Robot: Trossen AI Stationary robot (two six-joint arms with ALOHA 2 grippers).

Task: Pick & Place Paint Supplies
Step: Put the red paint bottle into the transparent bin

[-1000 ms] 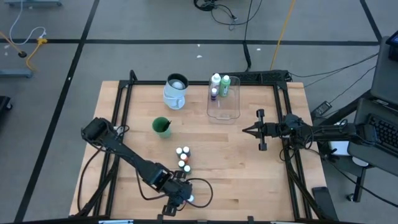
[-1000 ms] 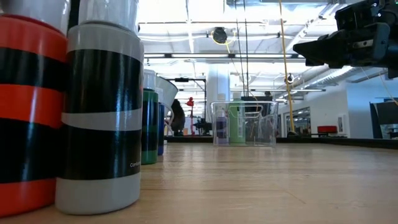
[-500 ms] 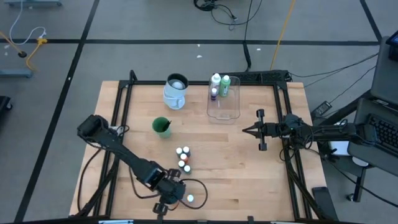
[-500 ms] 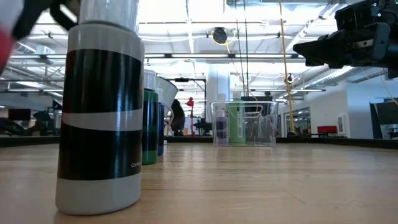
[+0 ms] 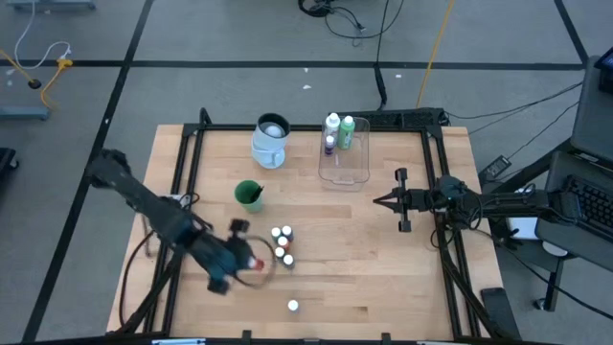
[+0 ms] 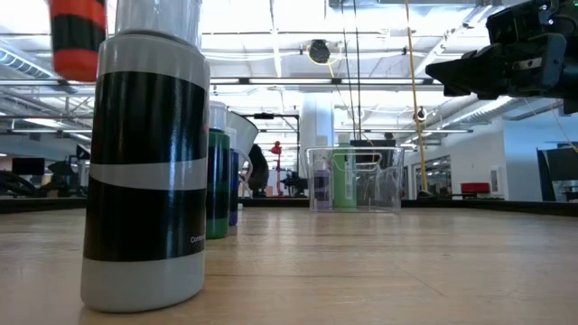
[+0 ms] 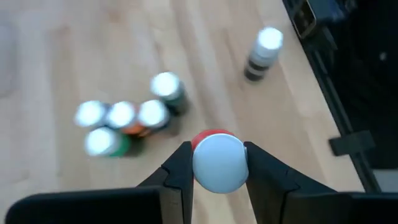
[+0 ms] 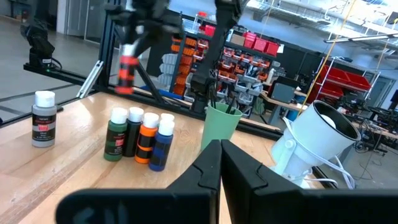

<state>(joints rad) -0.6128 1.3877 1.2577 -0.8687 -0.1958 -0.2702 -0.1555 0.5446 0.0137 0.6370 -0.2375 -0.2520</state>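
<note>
Above the near-left part of the wooden table (image 5: 383,278), the left gripper (image 7: 217,163) is clamped on a small red paint bottle (image 7: 217,162), its fingers pressing the sides of the white cap; the bottle hangs clear of the tabletop. At about two o'clock from it a cluster of small paint bottles (image 5: 282,244) stands upright, and a lone grey bottle (image 5: 293,307) sits toward five o'clock near the table's front edge. The clear plastic tray (image 5: 346,158), already holding the tall white and green bottles, lies at roughly one o'clock, well apart. The right gripper (image 5: 379,201) waits with its fingers closed on nothing, at the tray's four o'clock. The bottle looks light, rigid and smooth-sided, so a grip across the body below the cap should hold best; it could slip or swing if carried fast.
</note>
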